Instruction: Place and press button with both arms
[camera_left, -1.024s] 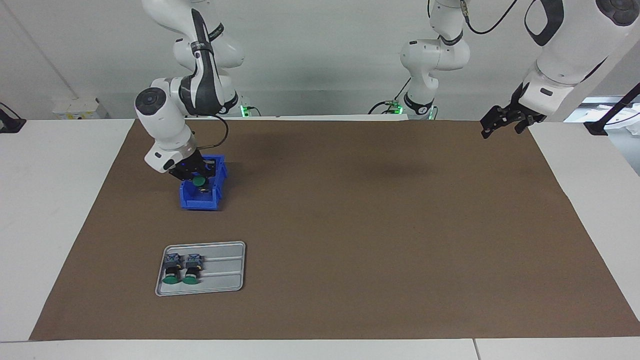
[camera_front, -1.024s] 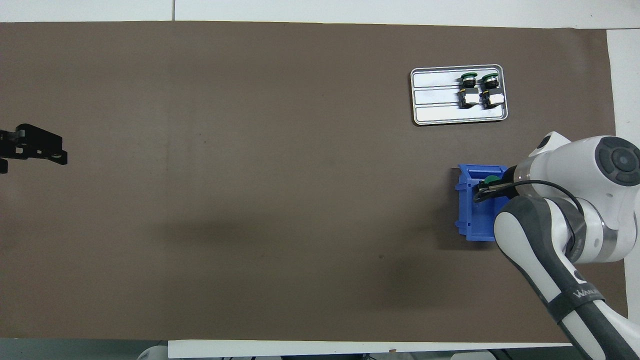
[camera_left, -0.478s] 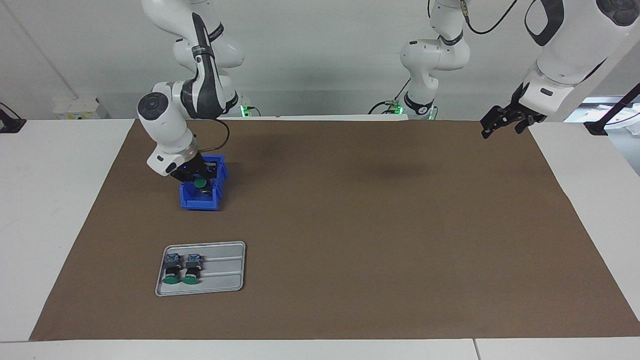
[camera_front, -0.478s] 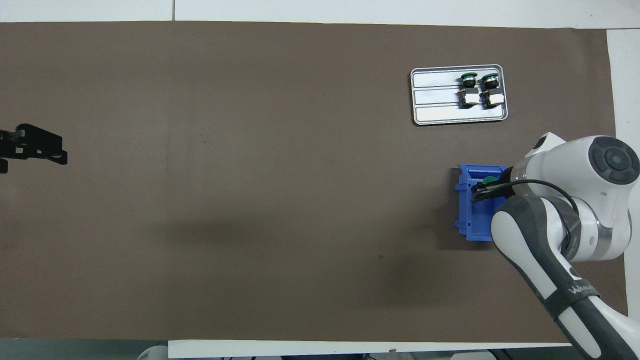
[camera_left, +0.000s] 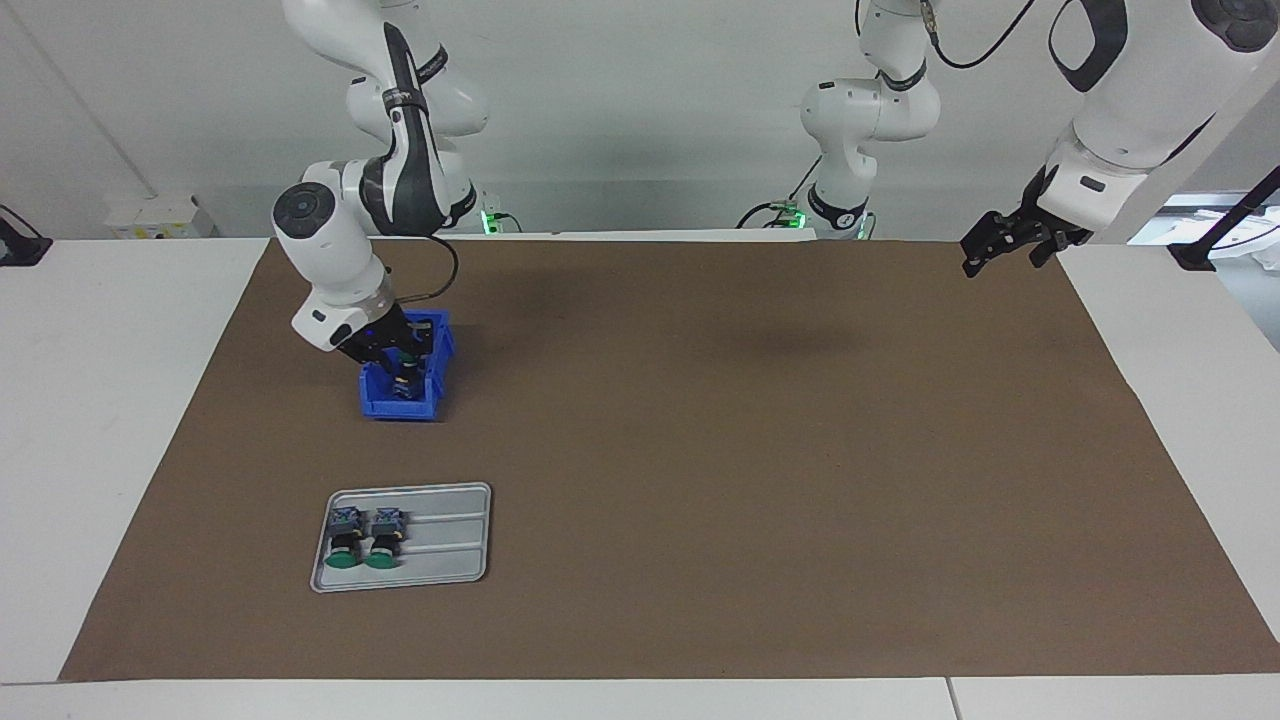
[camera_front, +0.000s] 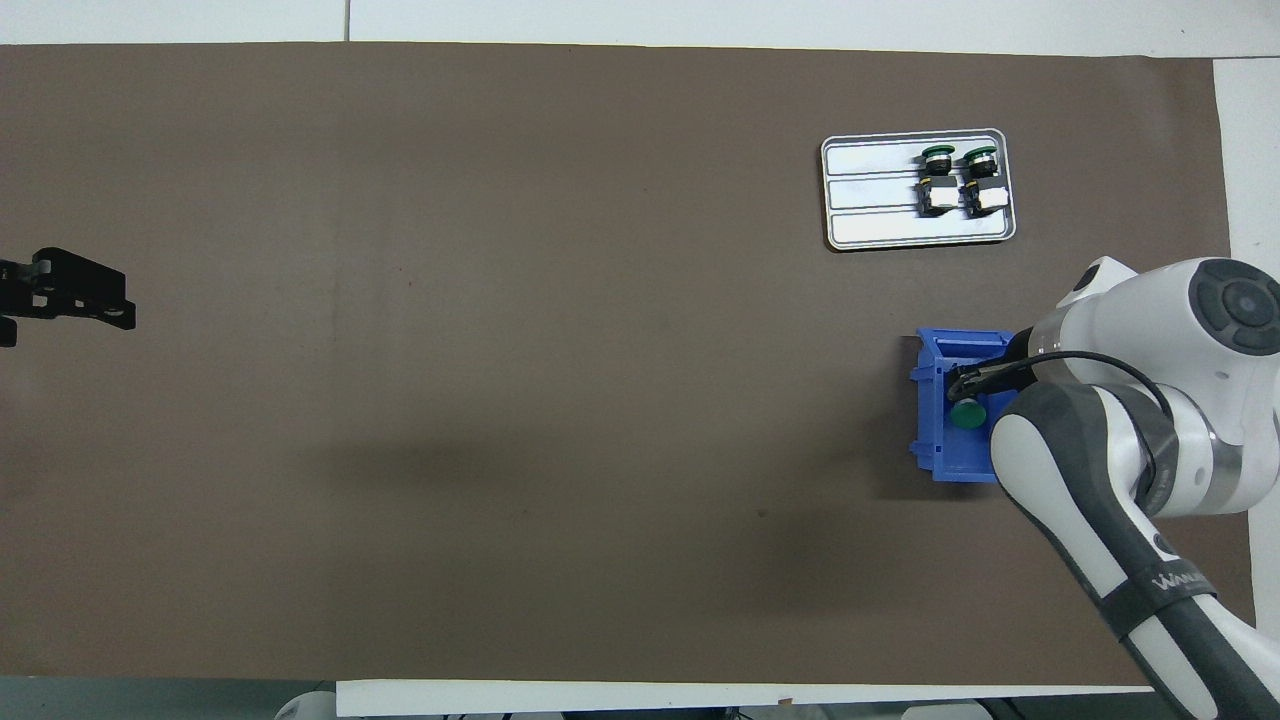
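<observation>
- Reading the overhead view as a clock face centred on the brown mat (camera_front: 560, 380), you are seeing the blue bin (camera_front: 938, 425) sitting at about 3 o'clock, toward the right arm's end of the table.
- Your right gripper (camera_front: 958, 385) is reaching down into that bin, its fingertips pointing inside the walls.
- The button (camera_front: 968, 413) is lying inside the bin, its green cap showing at about 5 o'clock from the fingertips and just beside them.
- You are not getting a clear look at the right gripper's grasp: I cannot tell whether it is gripping the button or has let it go.
- Your left gripper (camera_left: 985, 252) is hanging at about 9 o'clock in the overhead view, over the mat's edge at the left arm's end, released and carrying nothing; that arm is waiting.
- The grey tray (camera_front: 870, 215) is resting at about 2 o'clock on the mat, roughly at 12 o'clock from the bin and farther from the robots, well apart from it.
- Two more buttons (camera_front: 958, 178) are lying side by side on the tray, at the end toward the right arm, green caps pointing away from the robots.
</observation>
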